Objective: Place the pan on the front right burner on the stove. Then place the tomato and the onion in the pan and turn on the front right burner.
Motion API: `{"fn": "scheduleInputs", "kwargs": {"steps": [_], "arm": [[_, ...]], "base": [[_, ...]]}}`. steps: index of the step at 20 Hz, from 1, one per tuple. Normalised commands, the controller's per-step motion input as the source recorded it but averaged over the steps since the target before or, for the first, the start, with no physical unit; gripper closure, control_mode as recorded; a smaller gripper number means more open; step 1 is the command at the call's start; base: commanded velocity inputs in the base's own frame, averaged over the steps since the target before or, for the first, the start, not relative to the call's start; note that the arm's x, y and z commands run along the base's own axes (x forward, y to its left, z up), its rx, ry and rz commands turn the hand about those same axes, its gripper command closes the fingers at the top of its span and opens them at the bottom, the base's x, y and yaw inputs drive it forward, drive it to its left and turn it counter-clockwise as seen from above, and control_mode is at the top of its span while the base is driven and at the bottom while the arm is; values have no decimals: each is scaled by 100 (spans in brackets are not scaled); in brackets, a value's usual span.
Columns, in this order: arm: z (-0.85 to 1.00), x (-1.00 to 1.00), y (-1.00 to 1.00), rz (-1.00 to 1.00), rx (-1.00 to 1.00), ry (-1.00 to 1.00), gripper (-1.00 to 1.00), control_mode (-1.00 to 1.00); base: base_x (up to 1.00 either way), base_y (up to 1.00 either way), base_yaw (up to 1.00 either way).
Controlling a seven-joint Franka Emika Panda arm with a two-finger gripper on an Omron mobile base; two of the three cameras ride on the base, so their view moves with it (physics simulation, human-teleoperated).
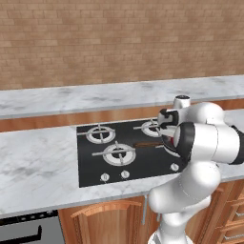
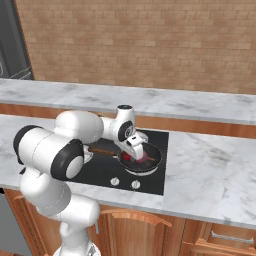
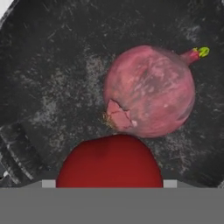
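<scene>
The black pan [image 2: 150,161] sits at the front right of the stove [image 2: 152,184], covering the front right burner; its brown handle [image 1: 147,144] points left. The dull pinkish onion [image 3: 151,92] lies on the pan floor. Close beside it is the glossy red tomato [image 3: 109,162], held just over the pan floor between my fingertips [image 3: 49,183]. My gripper [image 2: 131,154] reaches down into the pan's left part, shut on the tomato [image 2: 127,157].
Small white knobs [image 1: 125,174] line the stove's front edge, two of them just in front of the pan [image 2: 135,185]. Bare burners [image 1: 119,153] lie to the left. Marble counter [image 2: 210,170] extends on both sides, with a raised ledge and brick wall behind.
</scene>
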Motion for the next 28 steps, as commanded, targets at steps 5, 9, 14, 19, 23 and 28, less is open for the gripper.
{"fn": "scheduleInputs", "kwargs": {"steps": [5,9,14,19,23,28], "arm": [[-12,0,-4,-8,0,0,-100,-100],[-2,0,-1,-7,0,0,-100,-100],[23,-13,0,-3,0,-1,-100,-100],[55,-36,0,-1,0,-2,-100,-100],[45,-45,0,0,1,0,-100,-100],[35,-55,0,0,6,0,-100,-100]], "base": [[0,0,0],[0,0,0],[0,0,0],[0,0,0],[0,0,0],[0,0,0]]}}
